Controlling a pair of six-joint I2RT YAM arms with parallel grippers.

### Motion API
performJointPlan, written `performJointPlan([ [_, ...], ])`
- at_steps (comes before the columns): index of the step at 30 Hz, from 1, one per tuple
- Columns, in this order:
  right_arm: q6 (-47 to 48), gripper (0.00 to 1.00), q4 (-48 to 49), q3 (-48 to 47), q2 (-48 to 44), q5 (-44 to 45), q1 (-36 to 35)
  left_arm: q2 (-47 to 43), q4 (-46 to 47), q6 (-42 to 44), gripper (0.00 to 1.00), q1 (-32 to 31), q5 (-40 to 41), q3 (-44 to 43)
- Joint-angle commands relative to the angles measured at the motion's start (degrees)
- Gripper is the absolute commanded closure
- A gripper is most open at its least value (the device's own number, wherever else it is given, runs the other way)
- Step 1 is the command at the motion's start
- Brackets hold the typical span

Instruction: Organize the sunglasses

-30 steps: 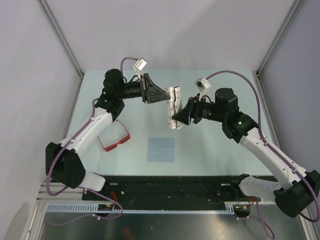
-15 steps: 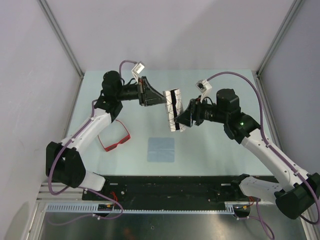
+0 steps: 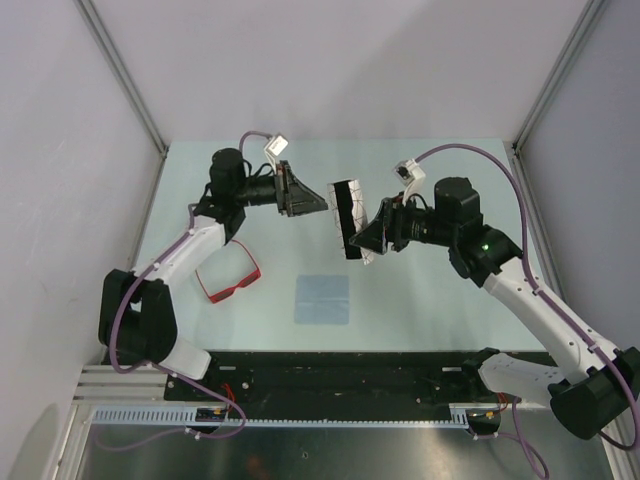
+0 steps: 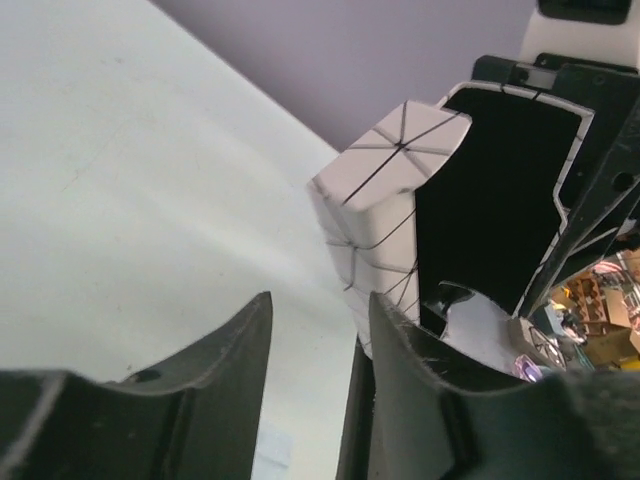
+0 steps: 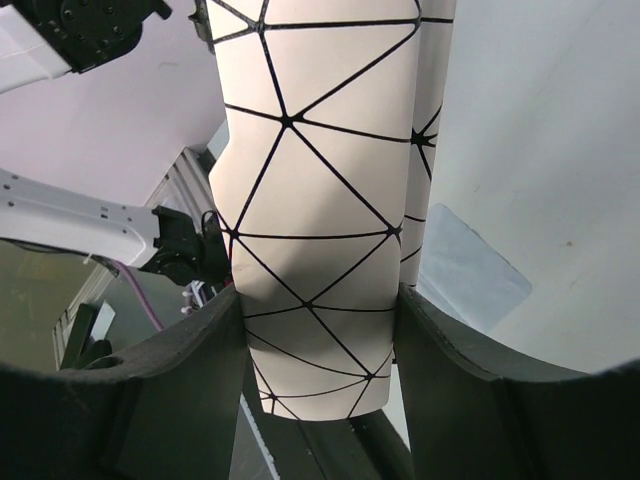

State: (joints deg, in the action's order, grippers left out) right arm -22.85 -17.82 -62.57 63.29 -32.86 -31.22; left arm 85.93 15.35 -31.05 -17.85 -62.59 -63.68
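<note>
Pale desk (image 3: pixel 430 290): both arms bend inward mid-air. Right pincer (image 3: pixel 366 236) clamps open white case (image 3: pixel 349 212); left pincer (image 4: pixel 320 315) parted, empty, just beside it. Case interior too dark to read.

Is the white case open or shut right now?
Open. The case is split apart along one side, and its black inside shows in both the top and left wrist views.

Right end effector (image 3: pixel 360 238) clamped, raised
</note>
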Motion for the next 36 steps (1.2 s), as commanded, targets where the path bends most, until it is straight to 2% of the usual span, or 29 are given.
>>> performJointPlan([
  [1, 0.26, 1.0, 0.86, -2.91, -0.45, 3.94, 1.16, -1.64, 0.99, 1.52, 0.41, 4.03, 4.21, 1.36],
  [3, 0.26, 1.0, -0.01, -2.91, 0.25, 6.3, 1.86, -2.95, 0.99, 1.17, 0.39, 5.53, 5.71, 2.68],
  [4, 0.61, 1.0, -0.37, -2.91, 1.3, 6.84, 2.22, -3.4, 0.99, 1.16, 0.33, 6.93, 7.64, 3.12],
  [6, 1.14, 1.0, -1.16, -2.91, 2.97, 7.28, 3.27, -4.36, 0.99, 0.9, 0.32, 8.0, 9.05, 4.17],
  [11, 3.43, 1.0, 0.32, -2.39, 11.39, 3.25, 7.05, -5.86, 0.91, 0.2, 0.25, 8.97, 12.83, 5.76],
  [14, 2.29, 1.0, 3.66, -2.47, 17.11, -4.11, 9.68, -5.51, 0.82, -1.29, 0.25, 8.97, 13.81, 6.73],
  [16, 0.63, 1.0, 5.6, -2.47, 20.11, -5.98, 10.83, -5.42, 0.73, -2.17, 0.25, 8.97, 14.24, 7.87],
  [20, -3.24, 1.0, 12.96, -2.47, 27.66, -13.17, 11.1, -5.69, 0.47, -3.4, 0.24, 8.97, 15.3, 10.68],
  [23, -6.58, 1.0, 19.72, -2.65, 33.55, -23.7, 11.97, -6.21, 0.12, -3.67, 0.24, 8.97, 14.77, 12.61],
  [25, -8.6, 1.0, 21.95, -3.52, 38.12, -26.37, 12.41, -6.39, -0.23, -3.67, 0.24, 8.97, 14.51, 13.84],
  [27, -8.62, 1.0, 22.04, -4.23, 40.76, -29.09, 12.76, -6.3, -0.67, -3.67, 0.24, 8.97, 14.34, 14.54],
  [34, -4.31, 1.0, 14.24, -7.57, 46.92, -26.81, 12.77, -6.39, -2.17, -3.67, 0.24, 8.79, 15.74, 16.74],
  [36, -1.33, 0.96, 11.51, -9.59, 49.12, -26.03, 12.59, -6.13, -2.52, -3.49, 0.24, 8.79, 15.74, 17.01],
])
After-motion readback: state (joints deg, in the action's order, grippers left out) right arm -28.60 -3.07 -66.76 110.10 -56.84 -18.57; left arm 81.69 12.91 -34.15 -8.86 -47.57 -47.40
